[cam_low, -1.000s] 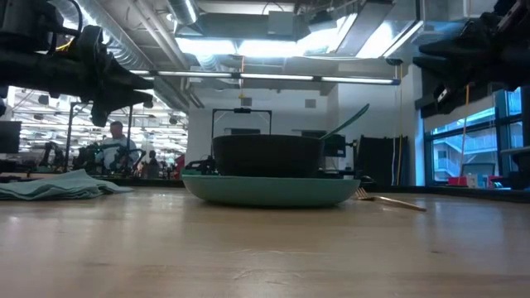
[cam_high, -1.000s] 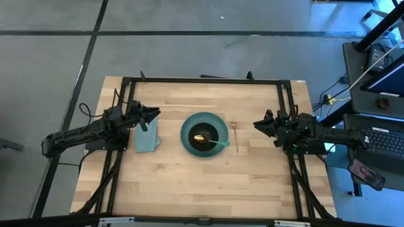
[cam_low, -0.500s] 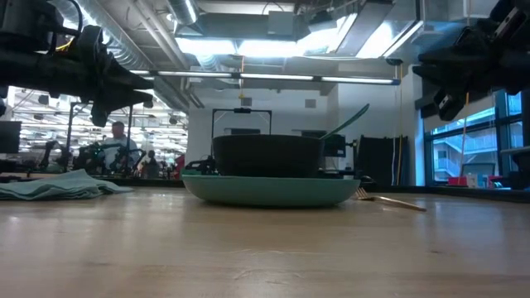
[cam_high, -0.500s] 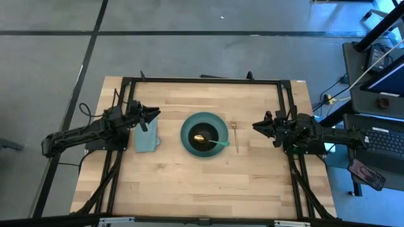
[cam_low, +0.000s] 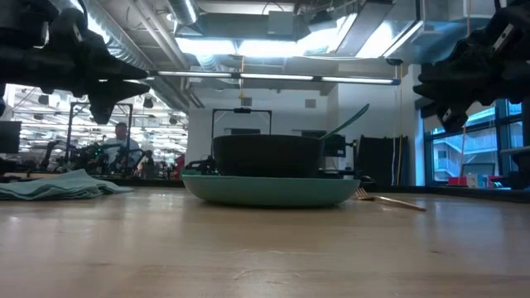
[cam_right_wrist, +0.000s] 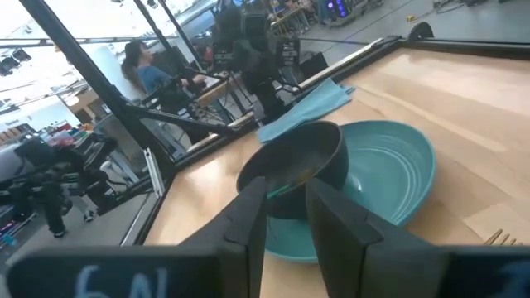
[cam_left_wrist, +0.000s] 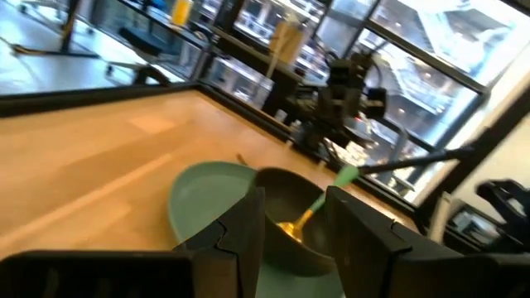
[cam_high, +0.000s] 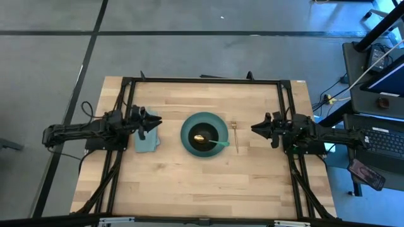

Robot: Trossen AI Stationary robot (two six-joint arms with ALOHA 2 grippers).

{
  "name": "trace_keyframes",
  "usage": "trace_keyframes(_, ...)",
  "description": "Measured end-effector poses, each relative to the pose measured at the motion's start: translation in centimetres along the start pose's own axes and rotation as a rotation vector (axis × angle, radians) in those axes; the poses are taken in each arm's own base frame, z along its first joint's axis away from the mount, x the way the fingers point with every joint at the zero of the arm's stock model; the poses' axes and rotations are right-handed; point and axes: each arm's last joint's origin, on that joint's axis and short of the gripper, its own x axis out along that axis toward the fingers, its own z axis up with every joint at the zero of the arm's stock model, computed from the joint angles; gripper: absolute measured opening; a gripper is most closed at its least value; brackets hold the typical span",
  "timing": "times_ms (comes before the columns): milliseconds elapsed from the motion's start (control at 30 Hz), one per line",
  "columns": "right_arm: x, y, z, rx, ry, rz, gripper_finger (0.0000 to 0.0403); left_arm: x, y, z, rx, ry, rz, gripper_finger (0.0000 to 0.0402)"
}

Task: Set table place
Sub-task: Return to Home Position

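The teal plate [cam_high: 187, 144] lies at the table's middle, and the black bowl [cam_high: 197, 128] stands in it. The spoon [cam_high: 220, 142] leans in the bowl, its gold head down and its teal handle [cam_low: 348, 121] slanting up over the rim. The slim gold fork [cam_high: 235, 137] lies flat just right of the plate. The folded teal napkin [cam_high: 146, 142] lies flat to the plate's left. My left gripper [cam_high: 156, 120] hovers open above the napkin's far part, pointing at the plate. My right gripper [cam_high: 254, 128] hovers open to the right of the fork, pointing at the plate.
The black rail frame [cam_high: 202, 81] runs along the table's far edge and down both sides. Bare wood [cam_high: 202, 183] stretches from the plate to the near edge. A person [cam_low: 121, 141] shows in the room beyond the table, and a desk with a keyboard [cam_high: 385, 140] stands off to the right.
My left arm has straightened and its gripper has shifted slightly toward the near edge, above the napkin. My right gripper has sunk a little and tipped downward. The plate, bowl, spoon, fork and napkin have stayed in place.
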Motion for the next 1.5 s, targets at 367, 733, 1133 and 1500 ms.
trace_keyframes(367,0.0,0.0,0.0,0.0,-0.001,-0.001,0.0091,-0.05,-0.63,-0.36,0.002,0.034,-0.061,0.0121)
trace_keyframes(733,0.0,-0.01,0.01,0.001,-0.001,-0.002,0.0091,-0.05,-0.63,-0.36,0.002,0.034,-0.06,0.0121)
trace_keyframes(1133,0.0,-0.01,0.0,0.001,-0.001,-0.002,0.0091,-0.05,-0.63,-0.36,0.002,0.034,-0.06,0.0121)
trace_keyframes(1500,0.0,-0.01,0.0,0.0,-0.001,-0.002,0.0091,-0.05,-0.63,-0.36,0.002,0.034,-0.06,0.0121)
